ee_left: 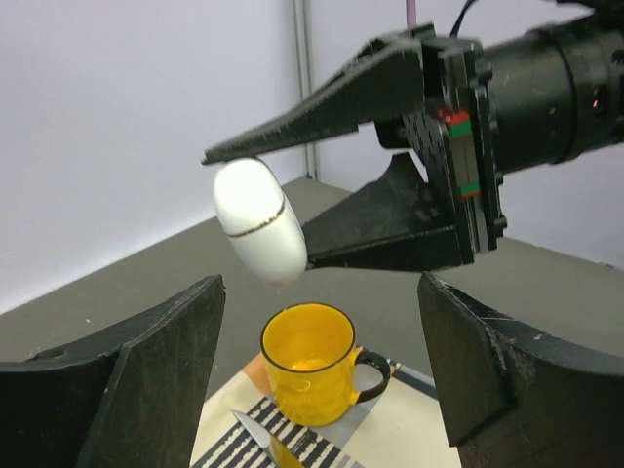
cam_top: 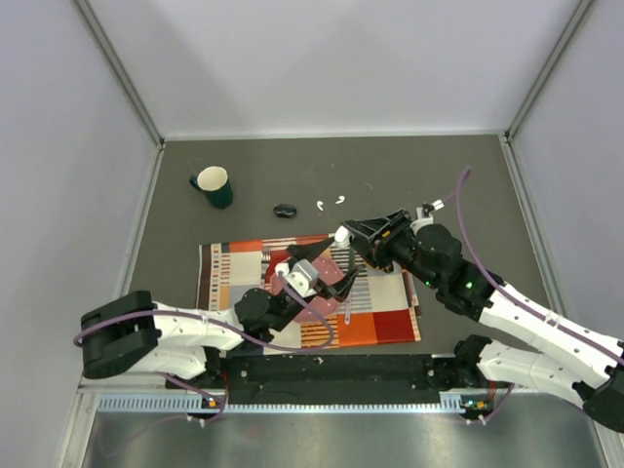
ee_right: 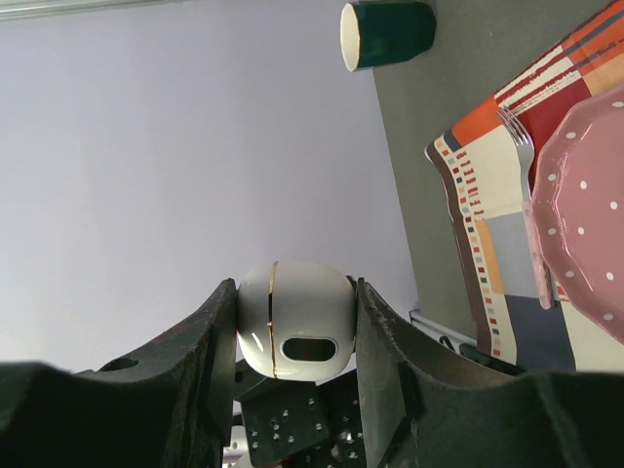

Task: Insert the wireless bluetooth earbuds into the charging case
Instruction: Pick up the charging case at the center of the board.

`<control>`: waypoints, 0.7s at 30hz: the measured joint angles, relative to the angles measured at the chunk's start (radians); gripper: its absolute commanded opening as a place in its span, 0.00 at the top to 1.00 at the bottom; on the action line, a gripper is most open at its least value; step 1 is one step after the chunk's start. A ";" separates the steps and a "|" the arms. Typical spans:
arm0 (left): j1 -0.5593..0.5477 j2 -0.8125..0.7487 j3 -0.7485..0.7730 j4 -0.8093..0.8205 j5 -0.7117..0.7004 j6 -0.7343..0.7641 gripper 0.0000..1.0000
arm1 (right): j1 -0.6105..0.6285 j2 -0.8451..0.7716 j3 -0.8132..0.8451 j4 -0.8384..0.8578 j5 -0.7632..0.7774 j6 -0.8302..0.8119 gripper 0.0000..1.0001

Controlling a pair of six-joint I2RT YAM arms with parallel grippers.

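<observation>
The charging case (ee_right: 295,322), a white rounded shell with a thin gold seam and a dark oval mark, is clamped between my right gripper's (ee_right: 295,304) fingers, held in the air above the placemat (cam_top: 343,234). In the left wrist view the case (ee_left: 258,232) hangs just beyond and above the tips of my left gripper (ee_left: 322,292), whose fingers stand wide apart with nothing between them. From above, the left gripper (cam_top: 327,268) sits close below the case. Two white earbuds (cam_top: 320,205) (cam_top: 339,200) lie on the dark table behind it.
A yellow mug (ee_left: 307,363) and a knife (ee_left: 258,434) rest on the striped placemat (cam_top: 385,317) under my grippers. A pink plate (ee_right: 585,214) and fork (ee_right: 522,161) also lie on it. A green mug (cam_top: 213,185) and a black oval object (cam_top: 284,211) stand farther back.
</observation>
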 measured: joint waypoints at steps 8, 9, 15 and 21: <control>0.000 -0.056 0.000 0.008 -0.013 -0.006 0.29 | 0.004 0.000 -0.002 0.006 0.004 -0.001 1.00; 0.000 -0.056 0.000 0.009 -0.020 -0.006 0.29 | 0.004 0.000 -0.003 0.010 0.003 -0.001 1.00; 0.000 -0.055 0.001 0.009 -0.034 -0.006 0.31 | 0.011 0.001 -0.009 0.027 0.003 -0.003 1.00; 0.000 -0.055 0.020 0.010 -0.035 -0.006 0.35 | 0.018 0.004 -0.015 0.046 0.002 -0.002 1.00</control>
